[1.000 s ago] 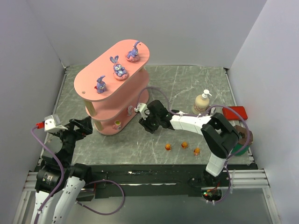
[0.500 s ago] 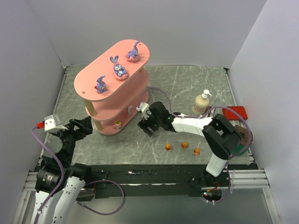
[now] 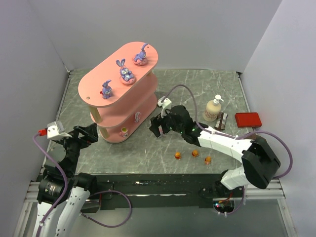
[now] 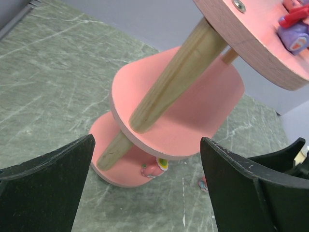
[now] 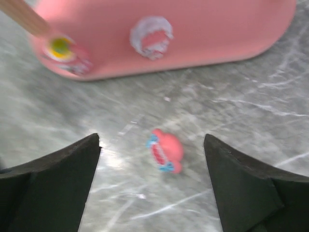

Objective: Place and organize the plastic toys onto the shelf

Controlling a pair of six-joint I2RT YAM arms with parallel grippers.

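Observation:
The shelf [image 3: 129,101] stands at the back left with three purple bunnies [image 3: 126,72] on its top board. Two small toys [image 3: 125,131] sit on its bottom board [image 5: 203,34]. A pink toy with blue trim [image 5: 166,150] lies on the table just off the shelf's foot, below and between the open fingers of my right gripper [image 5: 152,144], untouched. That gripper [image 3: 158,128] hovers by the shelf's near right end. Three orange toys [image 3: 194,153] lie on the table nearer the front. My left gripper [image 3: 87,133] is open and empty beside the shelf's left end.
A cream pump bottle [image 3: 213,108] stands at the right, with a small dark object [image 3: 222,120] next to it and a flat red box [image 3: 247,119] beyond. Grey walls close in the table on three sides. A wooden post [image 4: 169,87] rises close before the left gripper.
My right gripper's jaws have spread wide and its arm has swung, elbow out to the right, wrist a little back. The left arm has not moved.

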